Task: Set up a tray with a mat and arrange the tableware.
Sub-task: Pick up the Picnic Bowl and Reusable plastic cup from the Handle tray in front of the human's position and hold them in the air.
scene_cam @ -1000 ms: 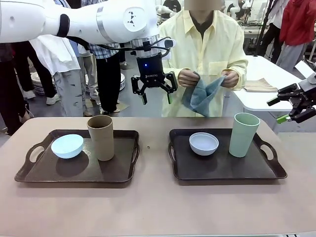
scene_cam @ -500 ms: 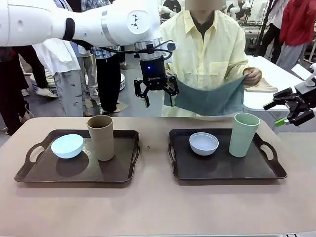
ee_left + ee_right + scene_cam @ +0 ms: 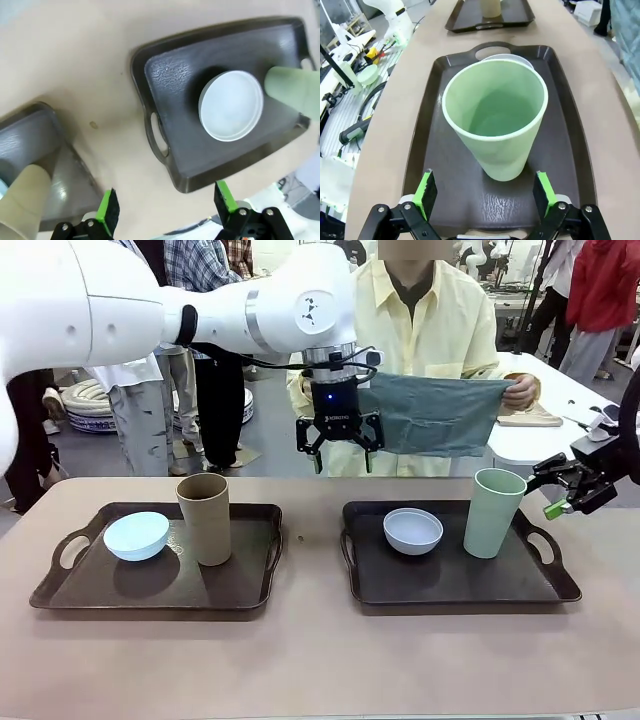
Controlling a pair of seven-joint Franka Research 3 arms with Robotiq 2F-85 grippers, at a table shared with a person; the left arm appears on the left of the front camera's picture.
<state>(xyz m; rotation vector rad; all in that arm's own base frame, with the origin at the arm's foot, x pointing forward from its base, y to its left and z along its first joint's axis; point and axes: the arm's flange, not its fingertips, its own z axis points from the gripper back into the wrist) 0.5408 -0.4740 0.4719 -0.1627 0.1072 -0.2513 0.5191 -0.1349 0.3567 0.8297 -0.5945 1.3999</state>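
Tableware stands untouched. Left gripper (image 3: 342, 464): jaws wide, empty, raised over the table beside the blue-grey mat (image 3: 435, 415) a person holds spread. Right gripper (image 3: 551, 492): wide, empty, just beside the pale green cup (image 3: 497, 512), which shares the right tray (image 3: 450, 585) with the greyish white bowl (image 3: 413, 530). Tan-brown cup (image 3: 204, 518) and pale blue bowl (image 3: 136, 536) stand on the left tray (image 3: 150, 592).

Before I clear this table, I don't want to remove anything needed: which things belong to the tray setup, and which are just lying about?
Belong: left tray, right tray, pale blue bowl, tan cup, greyish-white bowl, pale green cup, blue-grey mat the person holds.
Lying about: folded beige cloth on the white table behind, coiled white hose far left.
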